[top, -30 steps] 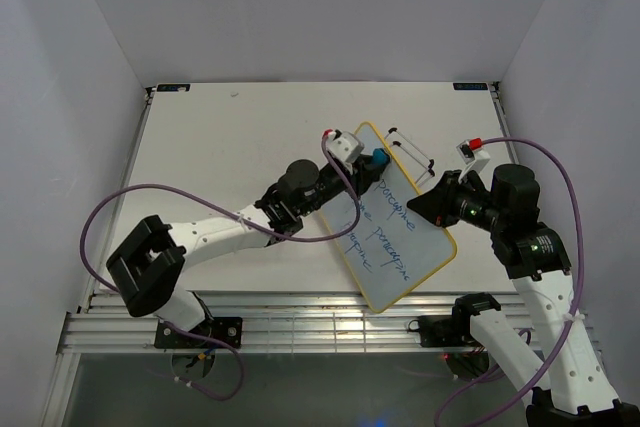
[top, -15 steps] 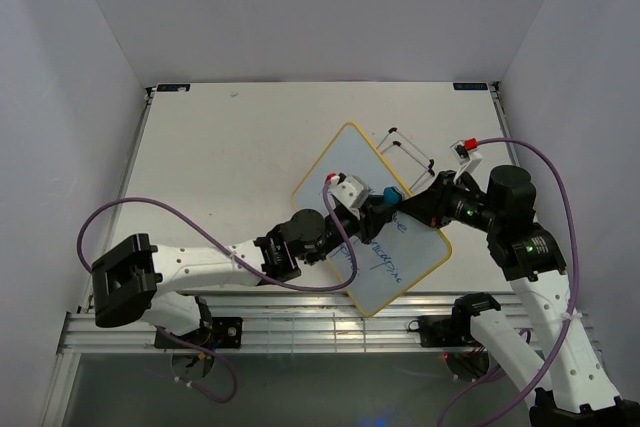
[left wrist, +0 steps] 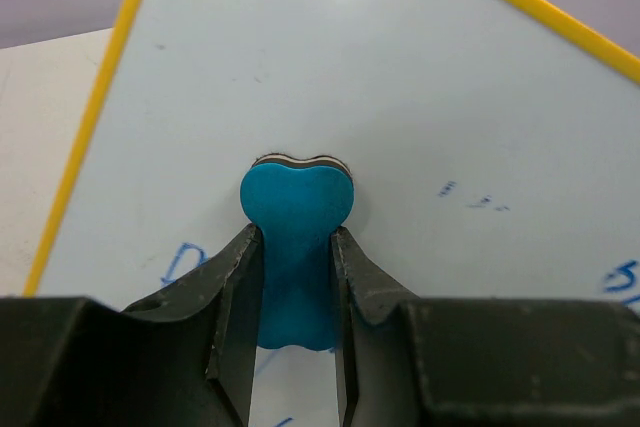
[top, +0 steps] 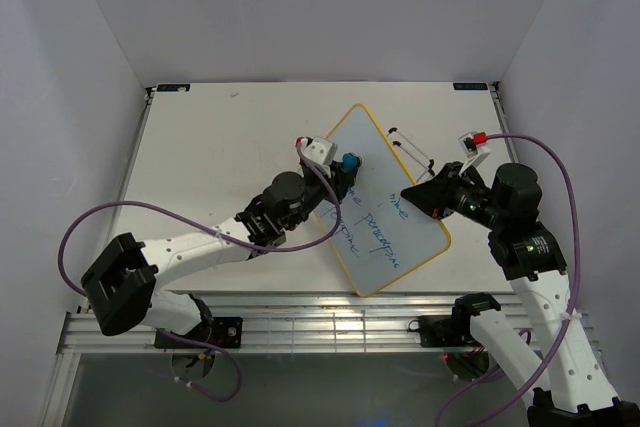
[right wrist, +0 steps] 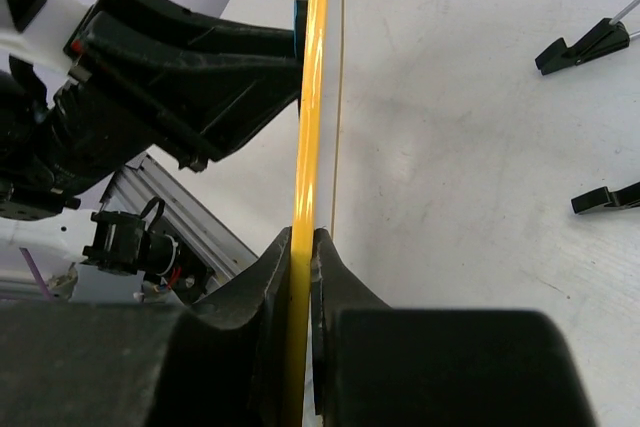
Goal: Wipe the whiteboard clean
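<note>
The whiteboard (top: 385,202) is a white board with a yellow frame, tilted diagonally at the table's middle right. Blue handwriting covers its lower half; its upper part is wiped. My left gripper (top: 343,165) is shut on the blue eraser (top: 349,161), pressing it against the board's upper left area. In the left wrist view the eraser (left wrist: 296,247) sits between my jaws against the white face (left wrist: 420,97). My right gripper (top: 412,197) is shut on the board's right edge; in the right wrist view the yellow frame (right wrist: 310,87) runs between the jaws.
The board's black wire feet (top: 412,150) stick out behind its upper right edge; they also show in the right wrist view (right wrist: 590,47). The white table (top: 220,147) extends left and behind. An aluminium rail (top: 300,327) runs along the near edge.
My left gripper has carried the eraser from the board's middle up and left to its upper part. The board has shifted slightly. The right gripper keeps its hold.
</note>
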`<control>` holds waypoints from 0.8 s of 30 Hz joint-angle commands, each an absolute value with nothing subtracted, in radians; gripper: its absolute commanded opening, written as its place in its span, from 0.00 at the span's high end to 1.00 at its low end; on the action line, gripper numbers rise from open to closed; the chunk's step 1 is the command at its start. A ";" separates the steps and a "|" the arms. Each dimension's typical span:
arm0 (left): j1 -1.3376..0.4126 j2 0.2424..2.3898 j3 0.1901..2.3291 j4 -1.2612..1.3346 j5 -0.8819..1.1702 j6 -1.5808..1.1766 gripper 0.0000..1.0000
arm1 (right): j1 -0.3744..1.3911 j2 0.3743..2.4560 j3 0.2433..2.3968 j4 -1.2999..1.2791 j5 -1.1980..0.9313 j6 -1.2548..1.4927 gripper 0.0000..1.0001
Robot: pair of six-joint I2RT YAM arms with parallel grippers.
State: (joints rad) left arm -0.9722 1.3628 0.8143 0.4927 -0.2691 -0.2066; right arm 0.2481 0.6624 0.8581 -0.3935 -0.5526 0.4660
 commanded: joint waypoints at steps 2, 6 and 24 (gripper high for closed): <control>-0.914 1.403 0.874 0.399 -0.232 -0.175 1.00 | 0.267 0.609 0.940 -0.190 -0.775 0.540 0.92; -0.920 1.440 0.963 0.368 -0.128 -0.158 1.00 | 0.267 0.601 0.861 -0.156 -0.778 0.564 0.92; -1.033 1.451 0.951 0.319 -0.175 -0.214 1.00 | 0.265 0.604 0.884 -0.140 -0.750 0.560 0.92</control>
